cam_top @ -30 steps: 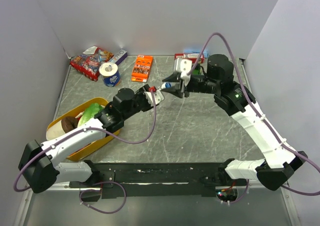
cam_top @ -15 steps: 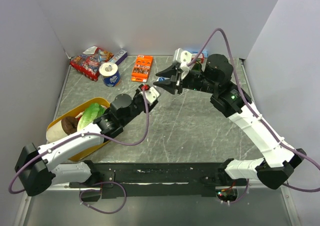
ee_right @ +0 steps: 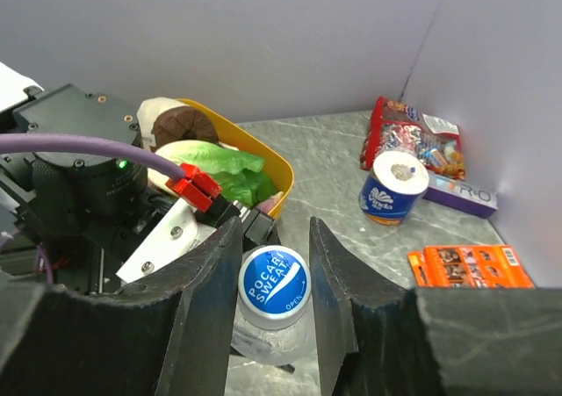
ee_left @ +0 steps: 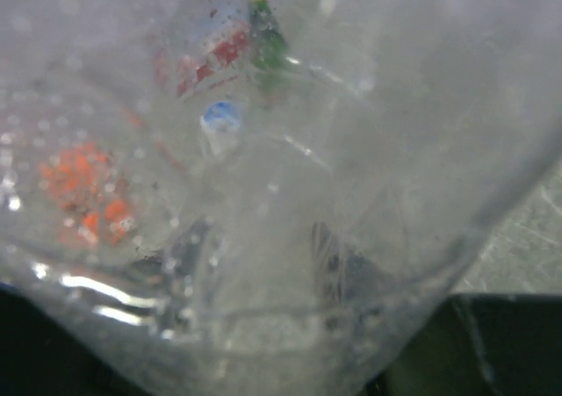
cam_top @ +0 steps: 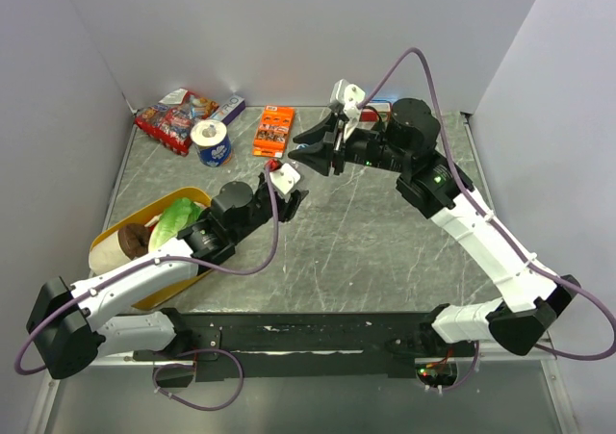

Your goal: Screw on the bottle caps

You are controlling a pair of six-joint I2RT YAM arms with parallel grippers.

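The two grippers stood close together above the table [cam_top: 385,251], a little toward 12 o'clock from its middle. The right gripper [cam_top: 300,153] reached in from 2 o'clock and the left gripper [cam_top: 291,189] came up from 8 o'clock.

In the right wrist view the right fingers [ee_right: 206,308] stood on either side of the cap [ee_right: 274,286], pinching it by its rim. Its blue top with white lettering faced the camera. The cap sat on the neck of the bottle [ee_left: 290,238], whose clear body showed just under it. How far the cap was screwed on could not be told.

The bottle filled the whole left wrist view, close and blurred. The left fingers [ee_left: 338,260] showed only as dark smears through the plastic. As far as could be made out, they were closed on the bottle's sides and held it off the table.

A yellow tub [cam_top: 199,194] lay at 8 o'clock, partly under the left arm. It held a lettuce leaf [ee_right: 233,172] and a brown round piece [ee_right: 180,128]. A paper roll [cam_top: 212,143] stood upright at 10 o'clock. A snack bag [cam_top: 173,118] lay beyond it in the far corner, and a long purple box [ee_right: 461,194] lay just beside the roll by the back wall. An orange box [cam_top: 274,131] lay flat at 11 o'clock, well apart from the grippers.
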